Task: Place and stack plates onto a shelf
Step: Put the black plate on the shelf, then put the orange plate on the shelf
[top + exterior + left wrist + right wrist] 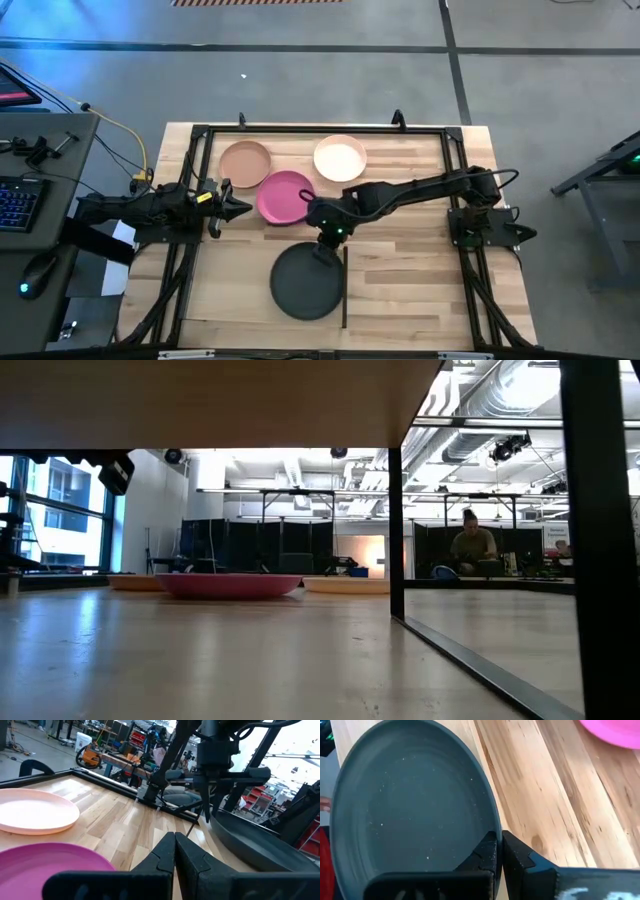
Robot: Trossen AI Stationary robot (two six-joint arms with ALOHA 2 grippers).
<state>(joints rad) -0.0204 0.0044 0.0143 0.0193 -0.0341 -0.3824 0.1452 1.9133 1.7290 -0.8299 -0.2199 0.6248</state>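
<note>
right end effector [499, 851] clenched on dark plate [410, 805] rim | left end effector [174, 851] clenched, empty

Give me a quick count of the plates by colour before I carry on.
Pink plate: 1
Cream plate: 1
Peach plate: 1
Dark grey plate: 1
Total: 4 plates
</note>
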